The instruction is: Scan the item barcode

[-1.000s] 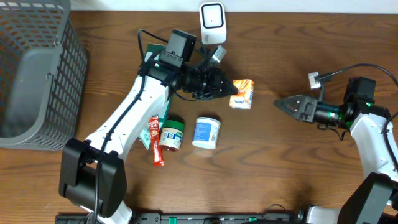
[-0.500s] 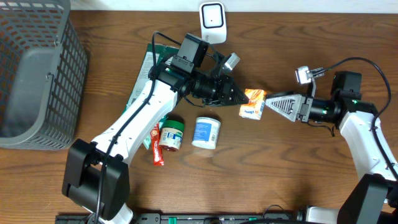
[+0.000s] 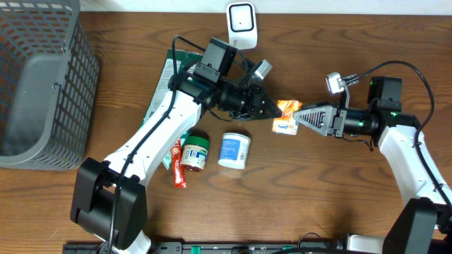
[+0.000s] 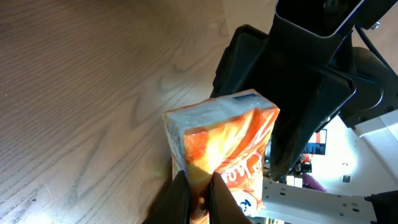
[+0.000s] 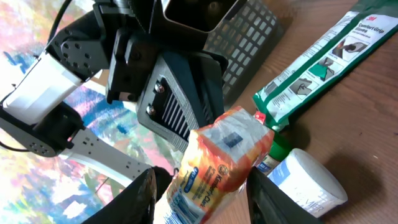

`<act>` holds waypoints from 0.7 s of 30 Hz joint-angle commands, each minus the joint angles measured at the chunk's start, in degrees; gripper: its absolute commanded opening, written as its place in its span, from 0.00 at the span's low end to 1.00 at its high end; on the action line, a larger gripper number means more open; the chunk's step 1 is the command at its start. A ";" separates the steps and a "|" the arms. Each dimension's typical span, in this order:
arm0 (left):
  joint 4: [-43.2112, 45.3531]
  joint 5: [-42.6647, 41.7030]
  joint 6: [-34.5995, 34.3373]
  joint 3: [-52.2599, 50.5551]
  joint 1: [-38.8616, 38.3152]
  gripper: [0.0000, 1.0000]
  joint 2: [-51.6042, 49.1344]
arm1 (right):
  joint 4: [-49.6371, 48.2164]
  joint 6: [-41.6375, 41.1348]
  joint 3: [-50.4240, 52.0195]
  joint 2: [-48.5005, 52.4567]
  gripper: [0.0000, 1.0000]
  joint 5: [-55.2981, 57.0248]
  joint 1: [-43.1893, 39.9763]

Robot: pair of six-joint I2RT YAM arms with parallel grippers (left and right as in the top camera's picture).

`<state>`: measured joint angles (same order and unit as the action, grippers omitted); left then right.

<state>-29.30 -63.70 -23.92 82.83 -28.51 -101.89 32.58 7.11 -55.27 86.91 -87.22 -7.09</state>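
The left end effector (image 4: 196,198), fingers pressed together, pinches one edge of the orange pack (image 4: 224,140); the pack's lower print is cut off by the frame. The right end effector (image 5: 202,193) straddles the pack's other end, though I cannot tell whether it presses. Both arms stretch inward, meeting over the table (image 3: 318,204).

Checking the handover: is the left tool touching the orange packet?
Touching. The left wrist view shows the left tool shut on the lower edge of the orange packet, with both fingers pressed against it.
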 commanded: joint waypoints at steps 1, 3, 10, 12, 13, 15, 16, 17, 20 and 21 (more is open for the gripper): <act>0.26 0.33 1.14 -0.11 0.02 0.07 0.07 | -0.31 0.20 0.24 -0.85 0.38 -2.10 0.57; 0.26 0.33 1.14 -0.11 0.02 0.07 0.07 | -0.70 0.20 0.24 -0.85 0.36 -2.10 0.57; 0.28 0.37 1.22 -0.11 0.02 0.07 0.07 | -0.70 0.20 0.24 -0.85 0.36 1.33 0.57; 0.26 0.79 1.38 -0.11 0.02 0.07 0.07 | -0.70 0.20 0.24 -0.85 0.51 2.58 0.57; 0.22 1.57 1.38 -0.11 0.02 0.07 0.07 | -0.68 0.20 0.24 -0.85 0.54 3.39 0.59; 0.24 1.86 1.38 -0.11 0.02 0.07 0.07 | -0.70 0.20 0.24 -0.85 0.55 4.94 0.79; 0.24 1.86 1.38 -0.11 0.02 0.07 0.07 | -0.68 0.17 0.24 -0.85 0.53 5.97 1.05; 0.24 1.86 1.38 -0.11 0.02 0.07 0.07 | -0.68 0.20 0.24 -0.85 0.50 6.60 1.25; 0.24 1.88 1.40 -0.11 0.02 0.07 0.07 | -0.81 0.17 0.24 -0.85 0.37 7.67 2.19; 0.24 1.88 1.40 -0.11 0.02 0.07 0.07 | -1.01 0.17 0.24 -0.85 0.31 7.67 2.38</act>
<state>-29.32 -61.93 -23.73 82.83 -28.56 -101.89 31.90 6.72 -55.27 86.91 -80.99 -6.04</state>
